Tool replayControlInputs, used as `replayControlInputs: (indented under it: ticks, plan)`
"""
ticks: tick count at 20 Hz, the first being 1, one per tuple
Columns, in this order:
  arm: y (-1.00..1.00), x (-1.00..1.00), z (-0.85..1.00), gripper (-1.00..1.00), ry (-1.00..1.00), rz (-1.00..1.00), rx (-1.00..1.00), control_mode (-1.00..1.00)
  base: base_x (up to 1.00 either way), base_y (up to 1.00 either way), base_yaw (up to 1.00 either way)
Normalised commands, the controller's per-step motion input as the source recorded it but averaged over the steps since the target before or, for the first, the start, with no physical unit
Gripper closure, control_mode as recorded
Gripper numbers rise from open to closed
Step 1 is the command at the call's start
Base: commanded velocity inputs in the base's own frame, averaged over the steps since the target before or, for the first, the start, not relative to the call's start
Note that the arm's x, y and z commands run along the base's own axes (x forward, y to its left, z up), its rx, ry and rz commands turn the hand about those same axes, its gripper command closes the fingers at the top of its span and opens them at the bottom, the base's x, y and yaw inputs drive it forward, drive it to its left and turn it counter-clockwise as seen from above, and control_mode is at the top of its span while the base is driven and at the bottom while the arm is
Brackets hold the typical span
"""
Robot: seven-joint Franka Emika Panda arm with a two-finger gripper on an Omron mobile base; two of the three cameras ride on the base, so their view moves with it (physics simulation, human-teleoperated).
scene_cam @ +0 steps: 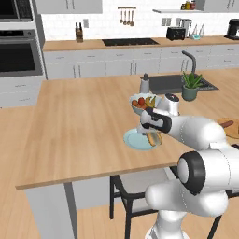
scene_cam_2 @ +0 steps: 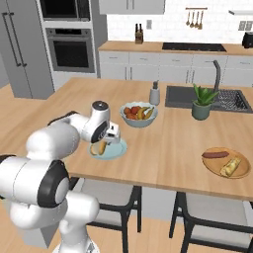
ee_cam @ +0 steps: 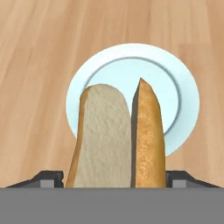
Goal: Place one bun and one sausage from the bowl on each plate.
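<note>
Holding a split golden-yellow bread bun (ee_cam: 118,140) between wide-set jaws, gripper (scene_cam_2: 105,143) poised just above the pale light-blue round plate (ee_cam: 183,100), which sits near the front edge of the wooden worktop (scene_cam: 79,126). Bun standing on end in the grip, cut face pale, crust side golden, hanging over the plate's middle as seen in the hand view. Best to lower straight down until the bun nearly meets the plate, then open fully and lift clear vertically, so the roll tips flat inside the rim rather than rolling off toward the edge. No reddish-brown sausage visible on this plate yet, judged still to come. Farther along the front edge, the tan wood-coloured round plate (scene_cam_2: 210,165) already carrying one short reddish-brown sausage (scene_cam_2: 216,154) and one bun. Just behind the blue plate, a pale blue-grey bowl of colourful fruit (scene_cam_2: 139,114), close enough to clip when withdrawing; grey bottle (scene_cam_2: 155,94) and potted green plant (scene_cam_2: 201,104) stand well apart.
</note>
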Motion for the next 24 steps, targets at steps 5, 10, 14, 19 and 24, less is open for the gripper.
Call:
replayControlInputs:
  ticks: [5, 10, 14, 19, 24]
  plan:
    - [-0.01, 0.32, -0.37, 1.0, 0.02, 0.0, 0.0, -1.0, 0.0, 0.0, 0.0]
    - [-0.02, 0.21, -0.34, 1.0, 0.05, 0.0, 0.0, -1.0, 0.0, 0.0, 0.0]
    - [0.0, 0.41, -0.29, 1.0, 0.01, 0.0, 0.0, -1.0, 0.0, 0.0, 0.0]
    - [0.0, 0.47, -0.28, -1.0, 0.01, 0.0, -0.01, -1.0, 0.0, 0.0, 0.0]
    - [0.0, 0.21, -0.05, -1.0, -0.01, 0.0, -0.01, -1.0, 0.0, 0.0, 0.0]
